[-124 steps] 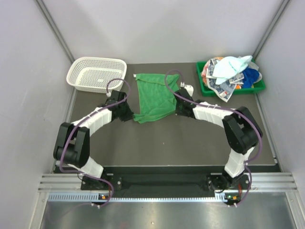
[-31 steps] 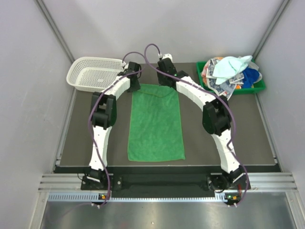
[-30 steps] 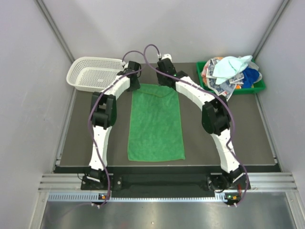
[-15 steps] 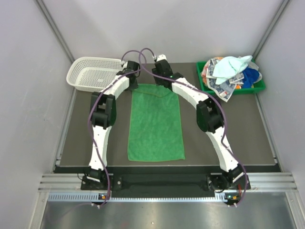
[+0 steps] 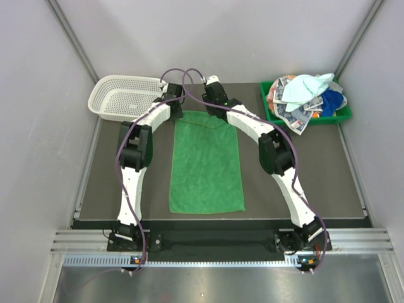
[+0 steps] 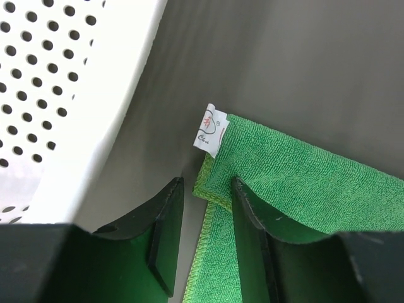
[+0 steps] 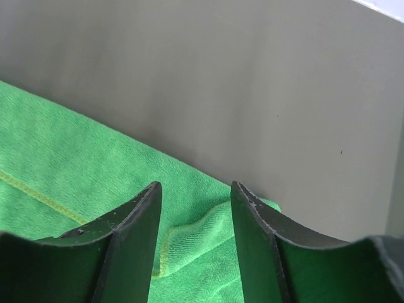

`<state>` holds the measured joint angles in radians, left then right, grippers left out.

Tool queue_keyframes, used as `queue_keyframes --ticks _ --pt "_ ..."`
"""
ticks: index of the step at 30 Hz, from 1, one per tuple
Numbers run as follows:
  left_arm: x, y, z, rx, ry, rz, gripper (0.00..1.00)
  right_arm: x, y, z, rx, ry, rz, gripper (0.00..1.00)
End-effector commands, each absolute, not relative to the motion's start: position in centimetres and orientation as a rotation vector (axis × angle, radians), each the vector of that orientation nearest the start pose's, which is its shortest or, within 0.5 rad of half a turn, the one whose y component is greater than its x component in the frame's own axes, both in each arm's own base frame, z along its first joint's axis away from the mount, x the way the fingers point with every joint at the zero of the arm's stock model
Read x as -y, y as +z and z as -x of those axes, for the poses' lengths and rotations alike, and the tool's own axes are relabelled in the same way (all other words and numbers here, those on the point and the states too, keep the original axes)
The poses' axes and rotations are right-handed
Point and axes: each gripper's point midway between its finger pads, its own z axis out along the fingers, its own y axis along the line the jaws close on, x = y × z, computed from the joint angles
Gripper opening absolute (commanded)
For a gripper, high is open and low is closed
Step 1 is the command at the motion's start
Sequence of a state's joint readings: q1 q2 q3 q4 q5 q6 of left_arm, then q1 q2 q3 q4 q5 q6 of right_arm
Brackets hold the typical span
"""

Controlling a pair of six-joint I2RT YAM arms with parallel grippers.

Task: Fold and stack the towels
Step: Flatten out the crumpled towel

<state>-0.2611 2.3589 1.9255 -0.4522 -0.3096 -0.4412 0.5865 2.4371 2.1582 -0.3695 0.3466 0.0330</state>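
Observation:
A bright green towel [image 5: 207, 164] lies spread flat down the middle of the table, short side toward me. My left gripper [image 5: 176, 108] is at its far left corner. In the left wrist view it [image 6: 206, 183] stands open, and the turned-over corner [image 6: 214, 183] with a white label [image 6: 210, 129] lies between the fingers without being pinched. My right gripper [image 5: 214, 107] is over the far edge, right of its middle. In the right wrist view it [image 7: 194, 186] is open above a small fold of the towel's far corner [image 7: 202, 230]. The other towels [image 5: 306, 95] are heaped in the tray.
A white mesh basket [image 5: 126, 98] stands at the far left, its wall [image 6: 57, 95] close beside my left gripper. A green plastic tray [image 5: 269, 112] sits at the far right. Grey walls close in the table at the back and sides.
The towel, bunched between both grippers four seconds ago, lies flat. Over the last second my right gripper slid left along the far edge. My left arm moved too.

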Motion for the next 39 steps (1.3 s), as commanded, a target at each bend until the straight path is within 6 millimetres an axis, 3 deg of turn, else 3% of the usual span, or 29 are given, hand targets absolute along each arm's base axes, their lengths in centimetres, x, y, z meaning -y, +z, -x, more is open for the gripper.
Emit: queue_keyframes --ticks 1,12,17,32,36,39 --pt "11.7 7.1 -58.3 -2.291 -0.005 0.358 0.41 -30.6 10.6 -56.8 -2.096 -0.054 0.397 0.48" --pt "12.5 8.8 -58.1 -2.233 -0.09 0.356 0.4 -29.7 9.6 -54.5 -2.121 -0.083 0.384 0.46" --pt "12.3 8.1 -57.9 -2.245 -0.082 0.36 0.4 -28.7 10.0 -54.1 -2.111 -0.109 0.343 0.37" --pt "12.4 9.2 -58.5 -2.212 -0.083 0.349 0.39 -27.5 11.9 -53.4 -2.096 -0.039 0.239 0.09" --pt "12.4 9.3 -58.6 -2.208 -0.088 0.342 0.38 -27.8 12.4 -53.2 -2.093 0.009 0.224 0.17" --pt "12.5 9.3 -58.6 -2.209 -0.09 0.341 0.38 -28.2 13.0 -52.9 -2.079 0.018 0.231 0.34"
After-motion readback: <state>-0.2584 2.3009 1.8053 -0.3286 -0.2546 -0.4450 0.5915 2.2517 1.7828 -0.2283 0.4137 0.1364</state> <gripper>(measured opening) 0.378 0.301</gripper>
